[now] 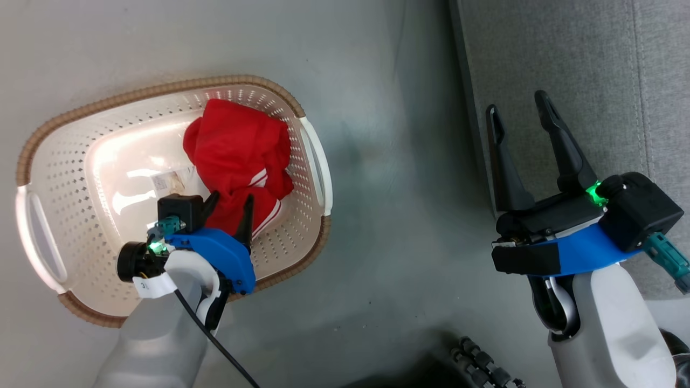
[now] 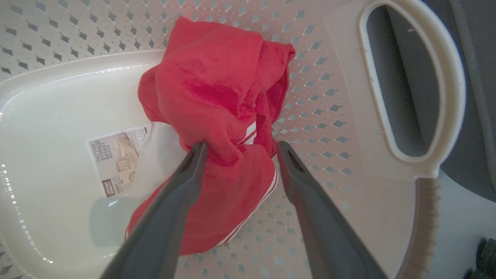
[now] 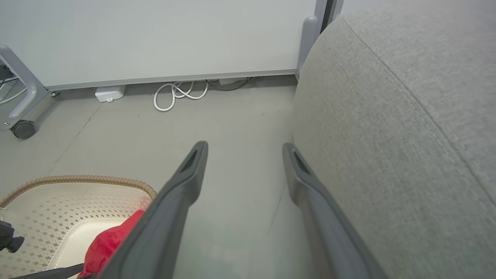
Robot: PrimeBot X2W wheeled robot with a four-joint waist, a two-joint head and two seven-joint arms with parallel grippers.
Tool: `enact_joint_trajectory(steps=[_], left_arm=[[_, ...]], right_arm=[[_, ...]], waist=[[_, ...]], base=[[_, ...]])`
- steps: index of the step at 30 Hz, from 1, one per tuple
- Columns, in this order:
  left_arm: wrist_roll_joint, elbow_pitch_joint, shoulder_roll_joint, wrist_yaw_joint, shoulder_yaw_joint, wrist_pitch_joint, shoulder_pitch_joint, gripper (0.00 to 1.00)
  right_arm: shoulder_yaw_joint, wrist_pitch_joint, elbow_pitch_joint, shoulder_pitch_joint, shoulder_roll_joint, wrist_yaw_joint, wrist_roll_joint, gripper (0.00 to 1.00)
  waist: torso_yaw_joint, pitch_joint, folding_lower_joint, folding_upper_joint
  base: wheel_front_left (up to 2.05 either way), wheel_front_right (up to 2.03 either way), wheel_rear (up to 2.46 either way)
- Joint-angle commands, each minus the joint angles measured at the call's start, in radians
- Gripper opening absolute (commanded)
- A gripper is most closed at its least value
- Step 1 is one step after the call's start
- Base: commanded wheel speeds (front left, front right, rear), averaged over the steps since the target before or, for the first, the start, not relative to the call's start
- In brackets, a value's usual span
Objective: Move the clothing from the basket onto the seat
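1. Plainly, the left wrist view adds a paper label [image 2: 116, 159] on the basket [image 2: 329, 58] floor, left of the left claw [image 2: 241, 145]; the right wrist view adds a coiled white cable [image 3: 178, 93] beyond the right claw [image 3: 244, 145].
2. The clothing [image 2: 217, 77], a red bundle inside the basket, sits between the left claw's open, unclosed tips; we cannot tell whether it is one garment or two.
3. We count one basket, one red bundle, two claws, and one seat [image 3: 387, 135] just right of the gaping, empty right claw.
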Motion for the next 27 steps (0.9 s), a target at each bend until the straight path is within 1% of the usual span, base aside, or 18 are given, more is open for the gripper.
enact_joint_trajectory(steps=[1,10,16,17,18,19,27], left_arm=[[-0.012,0.009,0.004,-0.002,-0.006,0.008,-0.024,1.00],[-0.069,0.072,0.006,-0.002,-0.046,0.012,-0.091,1.00],[-0.074,0.119,-0.005,-0.002,-0.062,0.008,-0.119,1.00],[-0.077,0.127,-0.008,-0.002,-0.066,0.011,-0.123,0.56],[-0.076,0.134,-0.010,-0.002,-0.072,0.015,-0.129,0.24],[-0.075,0.136,-0.012,-0.002,-0.082,0.018,-0.134,0.00],[-0.110,0.124,-0.012,-0.002,-0.127,0.020,-0.133,0.00]], right_arm=[[0.001,-0.005,-0.006,-0.023,0.002,0.000,0.009,1.00],[0.008,-0.012,0.001,-0.028,0.002,0.000,0.024,1.00],[0.005,-0.013,0.004,-0.032,0.002,0.000,0.027,1.00],[0.006,-0.013,0.004,-0.033,0.002,0.000,0.027,1.00],[0.007,-0.014,0.005,-0.034,0.002,0.000,0.027,1.00],[0.009,-0.014,0.006,-0.034,0.002,0.000,0.028,1.00],[0.015,-0.014,0.020,-0.044,0.002,0.000,0.027,1.00]], waist=[[-0.007,0.021,-0.0002,0.0000],[-0.016,0.066,-0.0002,0.0000],[-0.012,0.070,-0.0002,0.0000],[-0.012,0.070,-0.0002,0.0000],[-0.011,0.069,-0.0002,0.0000],[-0.010,0.069,-0.0002,0.0000],[-0.002,0.060,-0.0002,0.0000]], base=[[0.00,0.00,0.00],[0.00,0.00,0.00],[0.00,0.00,0.00],[0.00,0.00,0.00],[0.00,0.00,0.00],[0.00,0.00,0.00],[0.00,0.00,0.00]])
